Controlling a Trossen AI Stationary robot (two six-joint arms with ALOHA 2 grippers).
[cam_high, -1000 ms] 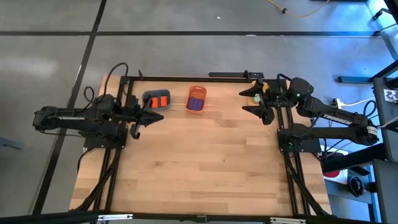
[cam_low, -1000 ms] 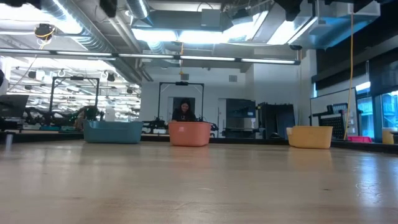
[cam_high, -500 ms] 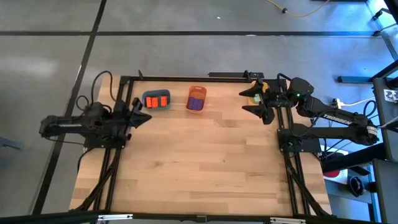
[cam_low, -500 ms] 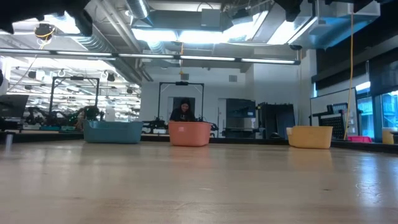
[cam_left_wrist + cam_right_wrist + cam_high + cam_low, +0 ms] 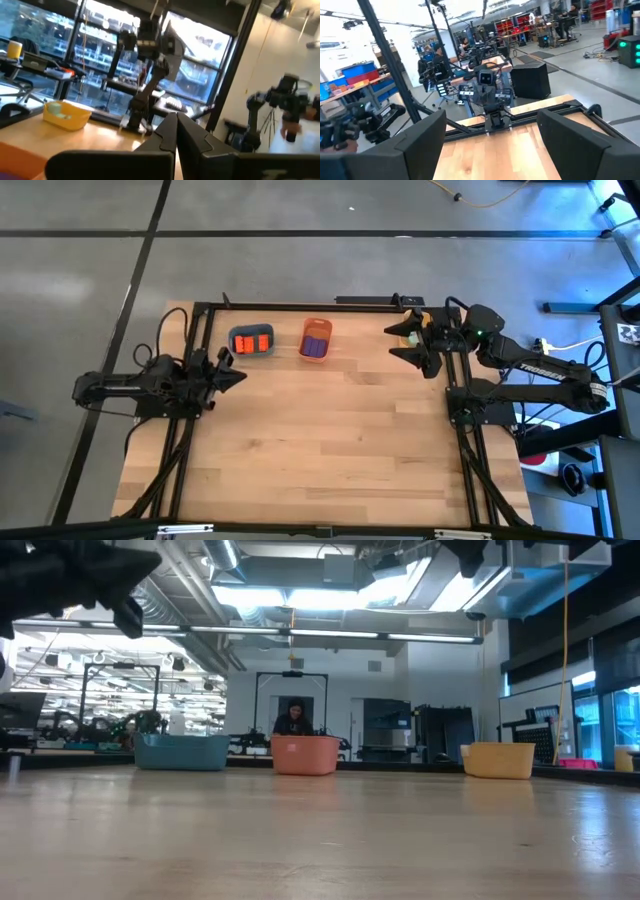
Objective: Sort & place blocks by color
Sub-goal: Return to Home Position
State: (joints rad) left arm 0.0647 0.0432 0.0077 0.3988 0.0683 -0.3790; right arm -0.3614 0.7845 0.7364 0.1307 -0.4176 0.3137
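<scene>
My left gripper point(image 5: 238, 375), pinched shut and empty, sits at the table's left edge. My right gripper point(image 5: 396, 343), spread wide and empty, hangs by the yellow tray point(image 5: 497, 762). The blocks point(image 5: 256, 342) lie sorted in the far trays. A careless right swing could knock that tray.

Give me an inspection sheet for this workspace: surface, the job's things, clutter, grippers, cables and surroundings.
Surface: light wooden table, carrying three trays along its far edge.
Job's things: orange-red oblong blocks in the blue-grey rounded tray; purple oblong blocks in the orange rounded tray; yellow rounded tray, contents not clear.
Clutter: nothing seen.
Grippers: left gripper shut, at the table's left edge; right gripper open, over the yellow tray.
Cables: black cable loops by the left arm; yellow cable on the floor.
Surroundings: person beyond the table.
</scene>
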